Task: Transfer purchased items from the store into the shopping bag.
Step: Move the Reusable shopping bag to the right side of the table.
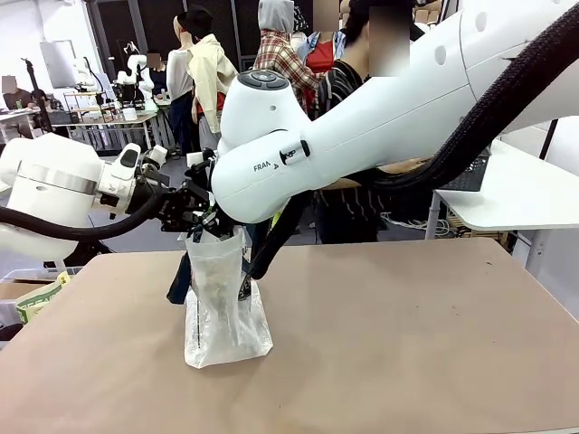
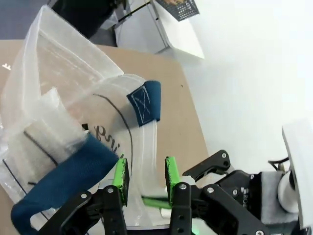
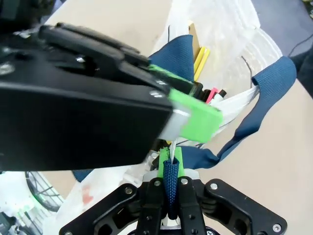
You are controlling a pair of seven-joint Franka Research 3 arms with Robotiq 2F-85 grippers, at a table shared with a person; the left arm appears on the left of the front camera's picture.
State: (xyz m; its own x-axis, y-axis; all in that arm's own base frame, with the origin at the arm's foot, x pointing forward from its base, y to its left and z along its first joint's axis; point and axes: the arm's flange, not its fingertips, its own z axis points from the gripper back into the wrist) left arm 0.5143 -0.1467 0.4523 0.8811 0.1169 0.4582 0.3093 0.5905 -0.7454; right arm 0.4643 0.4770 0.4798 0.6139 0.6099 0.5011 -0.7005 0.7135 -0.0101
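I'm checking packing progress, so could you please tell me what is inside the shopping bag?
Through the shopping bag's open mouth, a tan-and-yellow packet and pink-tipped items show. The translucent, crumpled walls cover whatever lies deeper.

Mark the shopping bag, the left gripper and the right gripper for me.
shopping bag (image 1: 222,312): front view, translucent side wall.
left gripper (image 2: 145,171): left wrist view, between green pads.
right gripper (image 3: 169,164): right wrist view, pads pinching blue strap.

Robotics lab, open-plan. Two white arms (image 1: 362,117) work a bare brown table (image 1: 407,344). At 11 o'clock behind: cluttered workbenches (image 1: 99,117) with gear. People (image 1: 204,72) stand at 12. White desk (image 1: 516,194) with dangling cables at 2 o'clock.
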